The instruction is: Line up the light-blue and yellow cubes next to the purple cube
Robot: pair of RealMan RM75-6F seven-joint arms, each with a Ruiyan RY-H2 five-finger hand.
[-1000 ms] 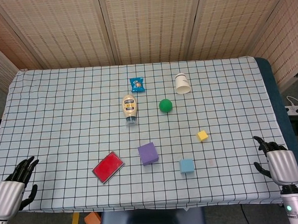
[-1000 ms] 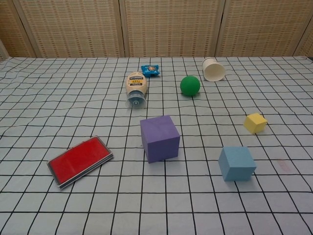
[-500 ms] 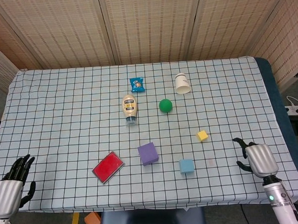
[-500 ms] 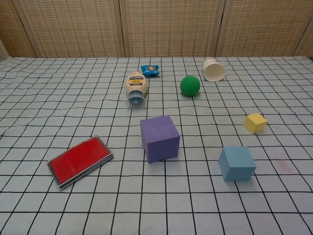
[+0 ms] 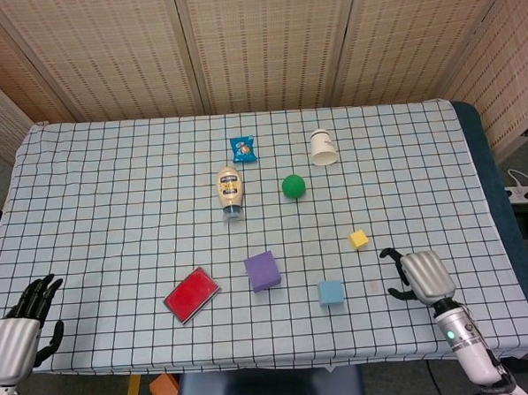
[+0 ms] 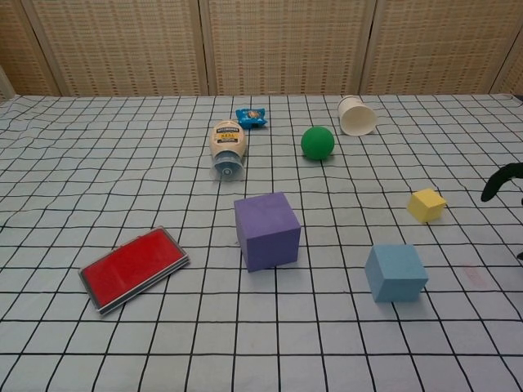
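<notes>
Your right robot hand [image 5: 420, 276] sits over the near right part of the bench [image 5: 96, 197], fingers spread and curved, nothing in its grasp; the chest view catches only a dark fingertip at the right edge. It is to the right of the light-blue cube [image 5: 330, 292] and apart from it, and nearer to you than the yellow cube [image 5: 359, 239]. Your left robot hand [image 5: 23, 327] is at the near left corner of the bench, fingers apart, holding nothing, well apart from all objects. The purple cube [image 5: 263, 271] rests near the front centre of the checked cloth. The light-blue cube lies to its right and slightly nearer, with a gap between them; the yellow cube lies further right and further back, apart from both, turned at an angle to the grid. A flat red case [image 5: 191, 295] lies left of the purple cube. Further back: a mayonnaise bottle [image 5: 231, 190] on its side, cap toward you; a green ball [image 5: 293, 186] to its right; a small blue snack packet [image 5: 243, 148] behind the bottle; a white paper cup [image 5: 322, 147] tipped on its side at right rear.
</notes>
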